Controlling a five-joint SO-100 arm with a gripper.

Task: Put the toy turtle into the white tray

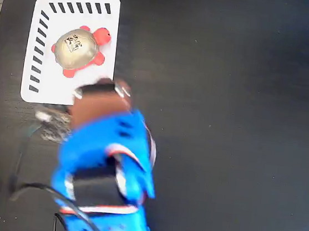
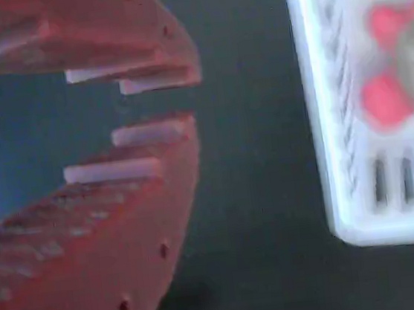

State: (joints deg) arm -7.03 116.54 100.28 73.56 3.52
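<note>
You have the toy turtle lying inside the white tray in the fixed view, shell up, with the black-and-white square marker facing the camera. Its red head points toward the tray's upper right corner, and its flippers spread over the tray floor. It sits a little above the tray's middle, apart from the slotted edges that run along the top and left sides.

Your gripper is off the turtle and holds nothing. In the wrist view the two red fingers stand nearly closed, with only a thin gap between the tips (the white ribs on the inner faces almost mesh). Nothing lies between them but the dark table.

In the fixed view the blue arm is blurred, and its brownish-red gripper end lies at the tray's lower right edge, overlapping the rim there. You cannot tell from this view whether it touches the tray.

The wrist view shows the tray's corner at the right, with its slotted wall in sight, and the turtle inside as a blur of pink-red and pale shell. The black table fills the rest of the fixed view, and a black cable trails beside the arm's base.
</note>
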